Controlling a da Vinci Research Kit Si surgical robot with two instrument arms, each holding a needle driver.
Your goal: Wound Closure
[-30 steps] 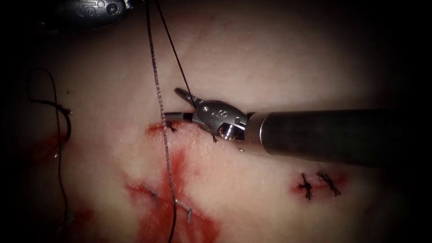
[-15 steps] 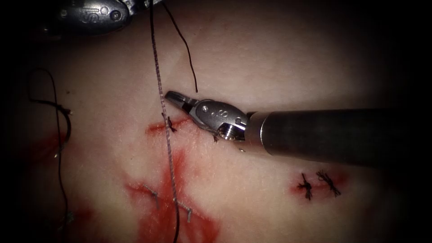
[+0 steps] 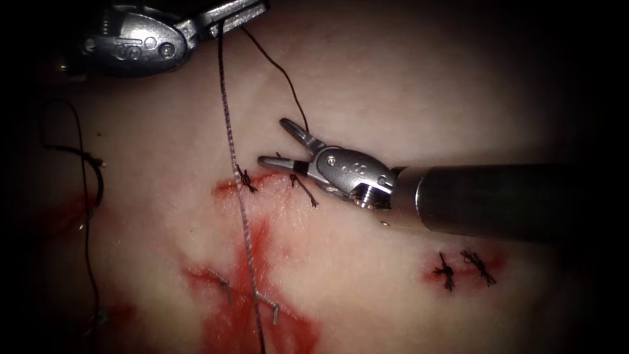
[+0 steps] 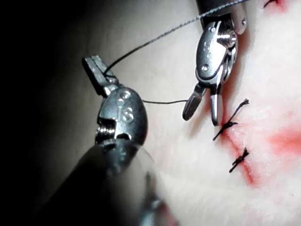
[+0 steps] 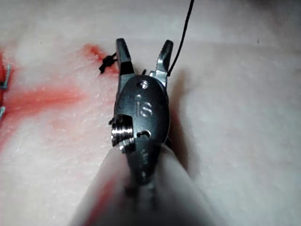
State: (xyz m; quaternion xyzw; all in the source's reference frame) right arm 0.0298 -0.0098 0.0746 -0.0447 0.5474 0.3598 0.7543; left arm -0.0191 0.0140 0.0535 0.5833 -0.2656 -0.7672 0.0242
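The thin dark thread (image 3: 288, 78) was whole a second ago and hangs as a cut strand now, so the step in hand reads as trimming at the knot. It is done well by keeping the blades just clear of the short dark knotted stitch (image 3: 304, 190) beneath them, and by keeping the strand taut. The right arm's silver needle driver (image 3: 272, 141) has its jaws parted wide and grips nothing, with the strand's free end outside them. Up and away from its tips, the left arm's silver needle driver (image 3: 252, 8) is clamped on that strand and on the pale braided thread (image 3: 230, 151) passing just beyond the tips. Neither holds the needle. Two short grey thread stitches (image 3: 268, 307) lie in the red area (image 3: 255, 242) below on the pale pork tissue (image 3: 393, 85).
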